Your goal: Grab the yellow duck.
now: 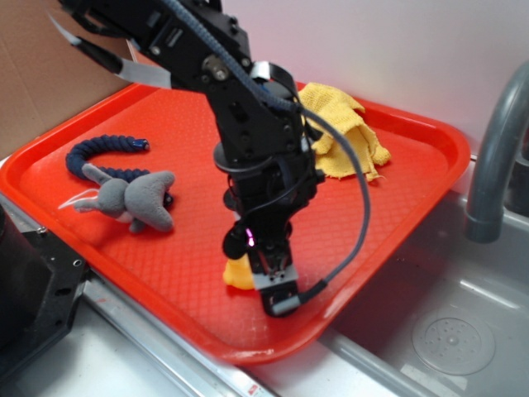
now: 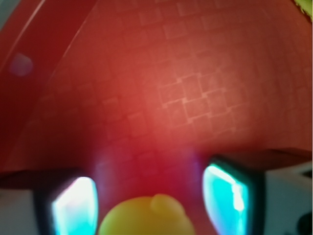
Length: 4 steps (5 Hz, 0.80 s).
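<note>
Exterior view showed the hand [image 1: 266,277] lowered onto the red tray [image 1: 397,190], the yellow duck [image 1: 239,274] just beside it near the front rim. Wrist view showed the fingers [image 2: 73,205] spread apart, the duck [image 2: 146,218] between them, ungripped.

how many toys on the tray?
3: duck under the claw near the front edge, grey plush at left, blue rope behind it. More may hide behind the arm.

Red tray [image 1: 397,165]: grey plush [image 1: 136,198], blue rope [image 1: 103,153], yellow rag [image 1: 343,132].
</note>
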Available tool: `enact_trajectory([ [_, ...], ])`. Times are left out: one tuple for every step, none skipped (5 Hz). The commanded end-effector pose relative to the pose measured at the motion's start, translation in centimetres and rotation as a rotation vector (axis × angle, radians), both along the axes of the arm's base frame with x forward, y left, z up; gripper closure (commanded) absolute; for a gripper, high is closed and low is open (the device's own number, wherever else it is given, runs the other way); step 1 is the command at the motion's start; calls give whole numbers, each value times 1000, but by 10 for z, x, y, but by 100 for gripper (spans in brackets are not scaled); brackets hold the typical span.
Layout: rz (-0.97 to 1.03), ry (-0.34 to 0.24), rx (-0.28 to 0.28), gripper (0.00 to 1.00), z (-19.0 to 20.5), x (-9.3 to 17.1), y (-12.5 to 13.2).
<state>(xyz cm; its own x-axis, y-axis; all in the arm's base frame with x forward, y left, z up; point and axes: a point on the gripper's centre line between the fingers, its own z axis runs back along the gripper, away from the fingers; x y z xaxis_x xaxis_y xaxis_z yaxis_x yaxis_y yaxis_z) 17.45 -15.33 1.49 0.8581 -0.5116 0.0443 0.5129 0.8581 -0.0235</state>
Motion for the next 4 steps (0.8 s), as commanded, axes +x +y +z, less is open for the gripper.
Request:
enact_trajectory([
  [-3,-10,21,100,14,-9,-8],
  [56,-90,14,0,47,-5,2],
  [108,-134,-23,0,72,-13,10],
  [146,-98,-36,0,66,-25,11],
])
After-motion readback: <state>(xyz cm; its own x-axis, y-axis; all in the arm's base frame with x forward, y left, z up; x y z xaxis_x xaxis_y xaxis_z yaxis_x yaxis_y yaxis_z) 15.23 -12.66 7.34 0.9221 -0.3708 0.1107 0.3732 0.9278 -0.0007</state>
